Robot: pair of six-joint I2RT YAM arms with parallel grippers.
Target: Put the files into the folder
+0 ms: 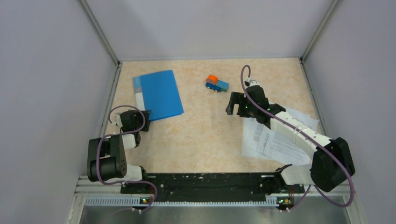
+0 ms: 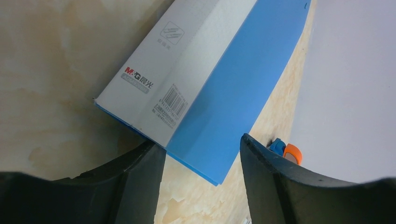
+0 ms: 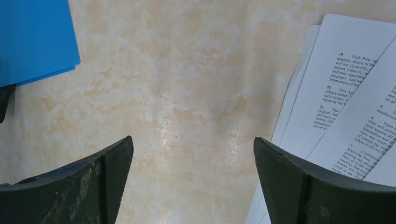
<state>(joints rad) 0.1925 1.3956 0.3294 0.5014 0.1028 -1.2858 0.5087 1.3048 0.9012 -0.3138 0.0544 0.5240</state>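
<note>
Barely started. Noted folder closed, flat near far-left corner of tabletop; files fanned loose by right edge, none inside. Left fingers apart astride folder's near corner; right fingers wide apart beside files. Remaining: open folder, load files.

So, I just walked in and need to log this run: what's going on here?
Two robot arms are set to get loose printed files into a blue folder. The left end effector is at the folder's near corner, which shows between its open jaws; the folder lies closed. The right end effector hovers open over bare table beside the fanned-out files, gripping nothing. A toy truck sits at the back.
</note>
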